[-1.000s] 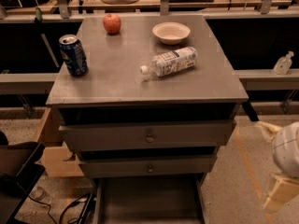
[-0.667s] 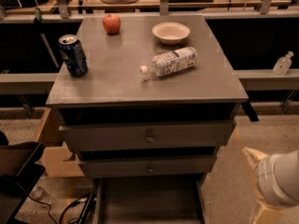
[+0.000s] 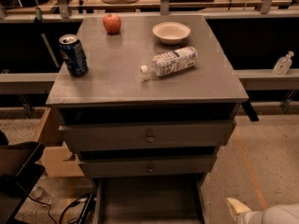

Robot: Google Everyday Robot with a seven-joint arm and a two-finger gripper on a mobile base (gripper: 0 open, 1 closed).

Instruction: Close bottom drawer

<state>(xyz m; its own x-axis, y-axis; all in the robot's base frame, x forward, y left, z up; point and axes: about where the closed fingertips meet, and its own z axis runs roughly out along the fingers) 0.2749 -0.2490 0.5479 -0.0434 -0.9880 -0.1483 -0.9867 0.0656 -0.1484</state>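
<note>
Under the grey cabinet top (image 3: 117, 80), the bottom drawer (image 3: 149, 202) stands pulled out, showing its plain grey tray. The gripper (image 3: 237, 207) is at near right; it is fully open.

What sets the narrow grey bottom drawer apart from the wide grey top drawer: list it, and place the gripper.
The bottom drawer is pulled far out, bare inside showing; the top drawer is barely out. The bottom drawer is narrower than the top drawer. The top drawer's knob shows; the bottom drawer's front is out of view. Both are grey. The gripper is lower right, touching neither.
</note>
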